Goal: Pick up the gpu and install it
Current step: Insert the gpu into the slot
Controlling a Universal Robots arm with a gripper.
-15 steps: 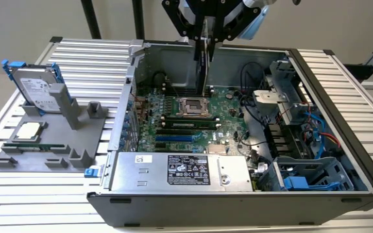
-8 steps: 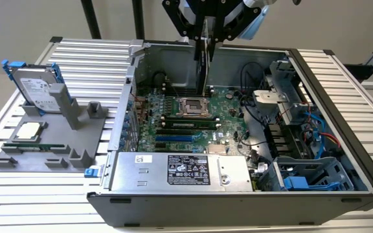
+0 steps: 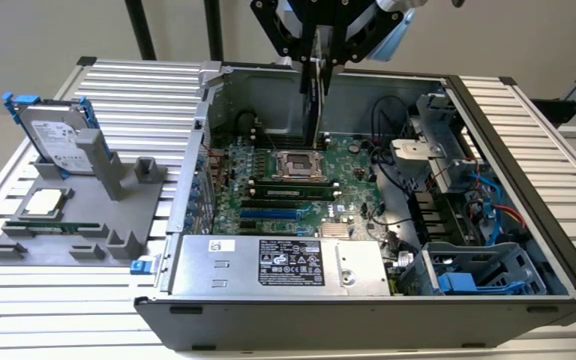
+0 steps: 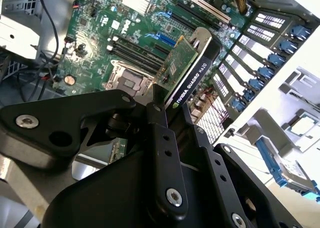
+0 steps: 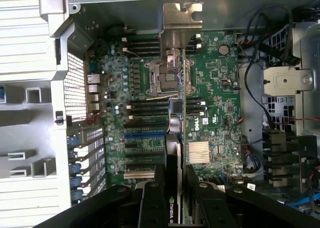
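As claw (image 3: 320, 66) grips, gpu (image 3: 314, 112) hangs below.

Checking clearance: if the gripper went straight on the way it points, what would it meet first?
Likely the motherboard near the CPU socket; the gpu it holds on edge would touch before the gripper does, though depth is unclear.

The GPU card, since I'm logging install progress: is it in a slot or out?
Out: the black gripper holds the thin green-and-black GPU card upright above the green motherboard, clear of every slot.
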